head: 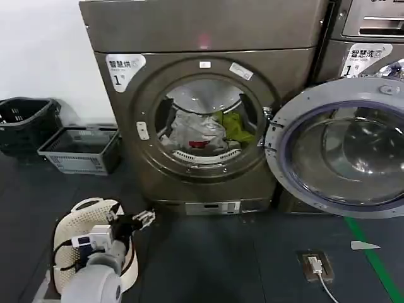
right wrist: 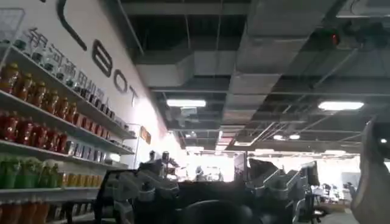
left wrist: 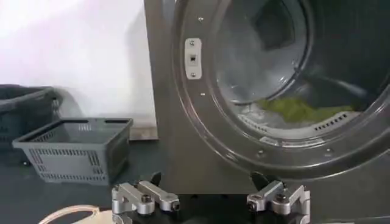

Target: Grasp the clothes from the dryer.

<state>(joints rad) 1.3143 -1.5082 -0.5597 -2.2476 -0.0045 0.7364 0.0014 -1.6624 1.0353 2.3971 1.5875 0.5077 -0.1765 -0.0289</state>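
Observation:
The bronze-brown dryer [head: 208, 38] stands ahead with its grey glass door [head: 344, 148] swung open to the right. In the drum lie the clothes [head: 199, 129]: white-grey fabric, a lime-green piece [head: 235, 126] and a small red piece [head: 199, 144]. My left gripper [head: 145, 218] is low at the front left, short of the porthole, open and holding nothing. In the left wrist view the left gripper [left wrist: 207, 182] faces the dryer's front [left wrist: 177, 140], with the green cloth [left wrist: 298, 109] beyond it in the drum. My right gripper [right wrist: 207, 182] points up at the ceiling, open and holding nothing.
A grey basket [head: 82, 149] and a black basket [head: 25, 123] sit on the floor left of the dryer. A white mesh basket [head: 82, 227] is beside my left arm. A second machine [head: 366, 38] stands to the right. A floor socket with cable [head: 315, 262] and a green line [head: 372, 259] lie at the front right.

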